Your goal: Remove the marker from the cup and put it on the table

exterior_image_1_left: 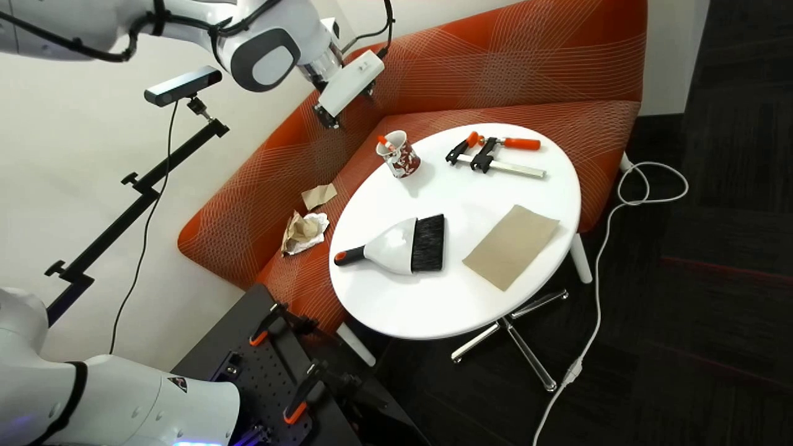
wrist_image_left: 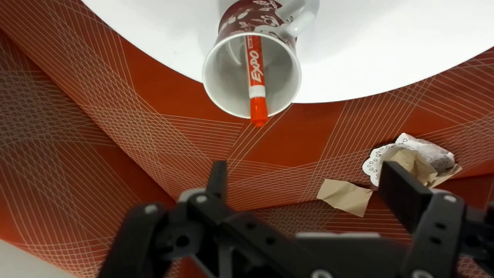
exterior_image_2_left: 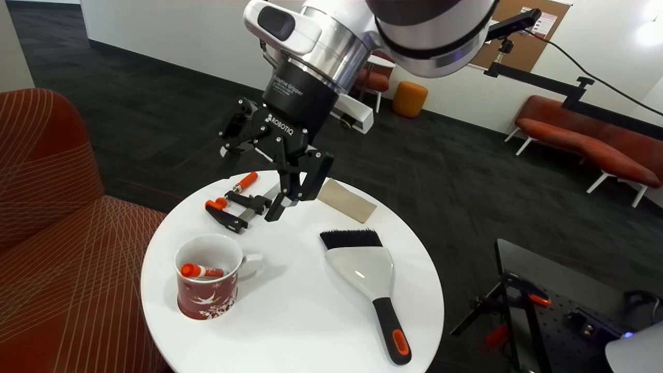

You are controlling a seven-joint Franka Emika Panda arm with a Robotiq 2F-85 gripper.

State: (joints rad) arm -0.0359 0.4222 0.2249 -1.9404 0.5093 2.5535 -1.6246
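Red marker [wrist_image_left: 256, 79], tilted in cup [wrist_image_left: 281, 73], cap [wrist_image_left: 259, 109] up

Mug [exterior_image_2_left: 207, 296] appears glazed ceramic, glossy; Expo marker [wrist_image_left: 256, 77] inside it, smooth plastic; round tabletop [exterior_image_1_left: 461, 198] beneath the mug, smooth, faintly glossy. Bar clamp [exterior_image_1_left: 484, 160] near the mug has a bare metal rail. Away from the mug: hand brush [exterior_image_1_left: 396, 244], glossy plastic with rough bristles; paper sheet [exterior_image_1_left: 513, 246], matt; bench seat [exterior_image_1_left: 595, 142], matt cloth.
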